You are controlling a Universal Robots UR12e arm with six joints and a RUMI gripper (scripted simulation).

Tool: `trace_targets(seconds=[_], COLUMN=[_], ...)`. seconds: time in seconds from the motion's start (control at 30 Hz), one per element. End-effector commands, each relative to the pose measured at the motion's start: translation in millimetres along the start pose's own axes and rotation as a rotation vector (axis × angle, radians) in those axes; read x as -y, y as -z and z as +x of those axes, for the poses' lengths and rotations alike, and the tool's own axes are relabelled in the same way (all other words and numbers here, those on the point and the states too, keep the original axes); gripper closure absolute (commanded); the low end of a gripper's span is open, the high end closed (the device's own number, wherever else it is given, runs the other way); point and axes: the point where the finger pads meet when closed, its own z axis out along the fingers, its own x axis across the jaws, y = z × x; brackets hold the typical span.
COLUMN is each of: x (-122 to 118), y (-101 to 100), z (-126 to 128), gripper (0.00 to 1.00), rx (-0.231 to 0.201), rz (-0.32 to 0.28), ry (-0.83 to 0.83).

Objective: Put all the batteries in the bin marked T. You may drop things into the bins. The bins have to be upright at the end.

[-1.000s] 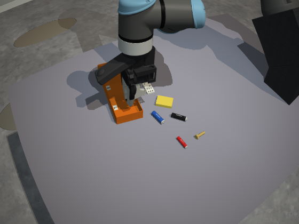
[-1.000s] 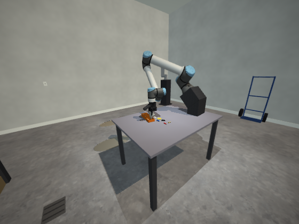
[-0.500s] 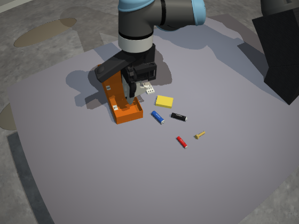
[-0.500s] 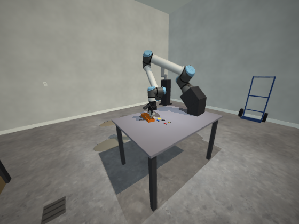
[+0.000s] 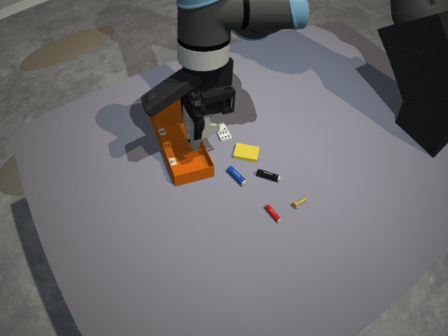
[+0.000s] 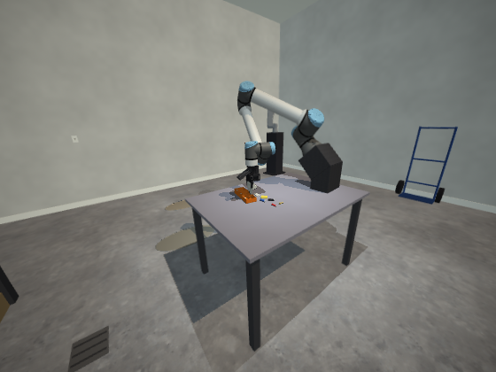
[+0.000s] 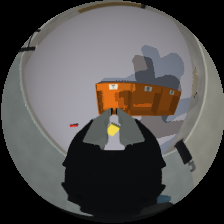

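Note:
An orange bin row (image 5: 194,177) (image 6: 251,200) (image 7: 106,99) stands upright, with white labels on its side; the label of the end bin nearest the loose batteries looks like a T. A blue battery (image 5: 236,176) (image 6: 262,200) and a black battery (image 5: 267,175) (image 6: 271,199) lie on the table beside that bin. A smaller red battery (image 5: 273,213) (image 6: 274,205) (image 7: 74,125) lies farther off. My gripper (image 5: 194,148) (image 7: 114,108) is shut with nothing between the fingertips. It is over the bin row, near the end bin. The fingers hide part of the bin's inside.
A yellow block (image 5: 246,152) (image 6: 264,197) (image 7: 113,130) lies beside the bins. A white domino (image 5: 225,133) lies behind it, partly near the gripper in view. A small brass-coloured bolt (image 5: 300,202) (image 6: 281,203) lies beyond the red battery. The black robot base (image 6: 326,170) stands at the table's far side.

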Motion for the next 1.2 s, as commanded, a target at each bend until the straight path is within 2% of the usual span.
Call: trace_targets(seconds=[0.0,0.17,0.33,0.6,0.67,0.93,1.17], x=[0,0,0,0,0,0,0], y=[15,26,26,92,92,157,157], z=[0,0,0,0,0,0,0], gripper=[0.96,0.96,0.96,0.96,0.96,0.96,0.96], rx=[0.0,0.0,0.0,0.0,0.0,0.0,0.0], rz=[0.001,0.001,0.001,0.001,0.001,0.001,0.001], ry=[0.0,0.0,0.0,0.0,0.0,0.0,0.0])
